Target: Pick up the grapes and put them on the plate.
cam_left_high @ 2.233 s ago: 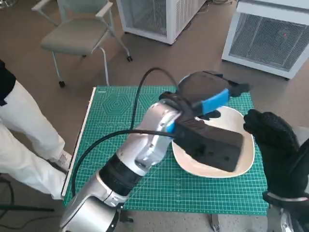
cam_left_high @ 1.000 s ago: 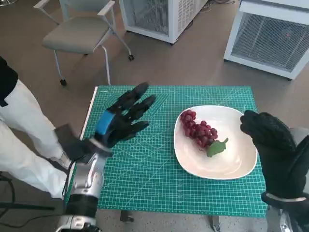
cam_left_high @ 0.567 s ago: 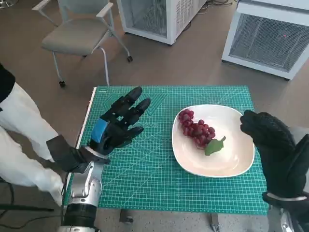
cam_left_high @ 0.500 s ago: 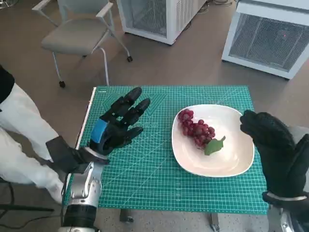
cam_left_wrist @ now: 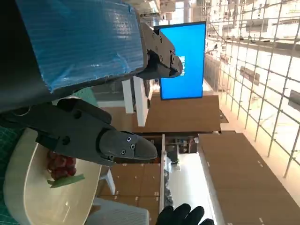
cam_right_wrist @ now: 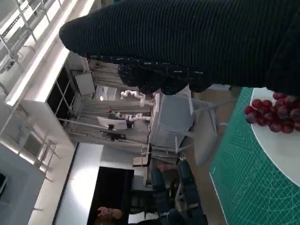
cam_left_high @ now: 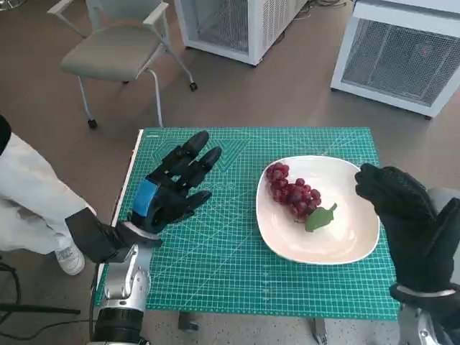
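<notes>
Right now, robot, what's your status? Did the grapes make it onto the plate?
Left hand open over the mat, holding nothing. Right hand at the plate's edge, grip unclear. Grapes on plate. Nothing in the way.

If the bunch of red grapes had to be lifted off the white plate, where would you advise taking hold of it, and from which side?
Probably around the middle of the bunch of red grapes, coming straight down from above. It lies flat and elongated on the white plate, running diagonally toward the green leaf, so fingers could close across its narrow width. The plate's raised rim would hinder a sideways approach. No stem is clearly visible.
</notes>
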Controlling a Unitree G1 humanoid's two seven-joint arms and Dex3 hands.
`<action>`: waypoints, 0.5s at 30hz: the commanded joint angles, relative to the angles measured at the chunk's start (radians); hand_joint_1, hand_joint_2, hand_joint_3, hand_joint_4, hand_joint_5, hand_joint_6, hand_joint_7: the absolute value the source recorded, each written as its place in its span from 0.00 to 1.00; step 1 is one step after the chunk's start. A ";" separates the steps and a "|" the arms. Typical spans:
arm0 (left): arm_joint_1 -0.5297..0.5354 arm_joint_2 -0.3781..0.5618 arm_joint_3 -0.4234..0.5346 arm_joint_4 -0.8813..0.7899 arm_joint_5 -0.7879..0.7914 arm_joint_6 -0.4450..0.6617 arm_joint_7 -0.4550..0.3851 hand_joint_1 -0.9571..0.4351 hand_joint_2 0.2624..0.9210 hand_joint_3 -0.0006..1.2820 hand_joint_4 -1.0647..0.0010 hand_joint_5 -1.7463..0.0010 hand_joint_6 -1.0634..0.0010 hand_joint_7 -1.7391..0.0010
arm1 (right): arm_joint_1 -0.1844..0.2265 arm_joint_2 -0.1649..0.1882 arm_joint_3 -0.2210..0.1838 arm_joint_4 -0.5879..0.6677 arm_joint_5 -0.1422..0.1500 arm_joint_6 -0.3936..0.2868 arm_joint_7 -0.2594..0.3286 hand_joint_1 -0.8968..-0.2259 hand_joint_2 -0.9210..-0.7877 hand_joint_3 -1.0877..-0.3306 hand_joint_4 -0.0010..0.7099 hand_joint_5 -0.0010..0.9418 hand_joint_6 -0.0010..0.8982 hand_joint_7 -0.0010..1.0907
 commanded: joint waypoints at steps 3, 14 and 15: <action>0.011 0.005 -0.008 0.001 0.006 -0.012 -0.011 0.40 1.00 0.12 0.63 0.99 0.61 1.00 | 0.002 -0.009 -0.004 0.020 0.010 0.009 0.013 0.84 0.00 0.64 0.64 0.92 0.28 0.94; 0.014 0.010 -0.009 -0.005 0.004 -0.007 -0.014 0.39 1.00 0.13 0.62 0.99 0.61 1.00 | -0.004 -0.010 -0.004 0.027 0.019 0.011 0.018 0.84 0.00 0.64 0.63 0.93 0.28 0.95; 0.014 0.010 -0.009 -0.005 0.005 -0.008 -0.013 0.39 1.00 0.13 0.62 0.99 0.61 1.00 | -0.005 -0.010 -0.005 0.028 0.020 0.011 0.018 0.84 0.00 0.64 0.63 0.93 0.28 0.95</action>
